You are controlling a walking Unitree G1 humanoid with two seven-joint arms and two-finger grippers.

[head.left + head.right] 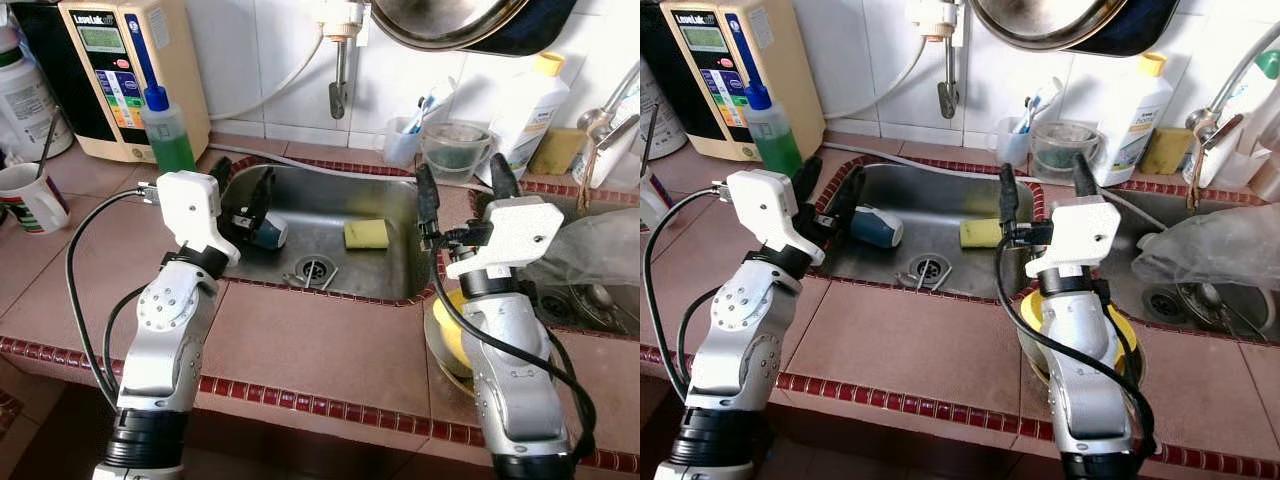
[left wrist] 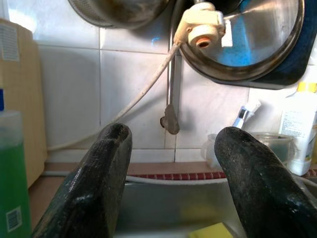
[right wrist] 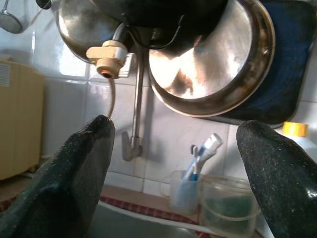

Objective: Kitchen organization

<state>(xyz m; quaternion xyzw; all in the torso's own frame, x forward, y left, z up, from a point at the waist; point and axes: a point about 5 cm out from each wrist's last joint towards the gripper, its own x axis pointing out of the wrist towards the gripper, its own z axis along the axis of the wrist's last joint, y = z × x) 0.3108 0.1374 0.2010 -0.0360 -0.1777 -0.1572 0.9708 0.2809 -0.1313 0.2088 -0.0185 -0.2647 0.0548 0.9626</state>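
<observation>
Yellow rectangular sponge [image 1: 366,233] lies in the stainless steel sink [image 1: 390,275] near the drain, a blue-capped cylinder [image 1: 257,230] beside it. Head views: left gripper [image 1: 243,194] and right gripper [image 1: 465,187] hover over the sink edges. Wrist views: both spread wide, empty

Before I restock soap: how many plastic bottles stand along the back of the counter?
4 for certain: a green bottle by the beige appliance, a white yellow-capped bottle right of the sink, a white one at far left, a white green-capped one at far right. Others may be hidden.
</observation>
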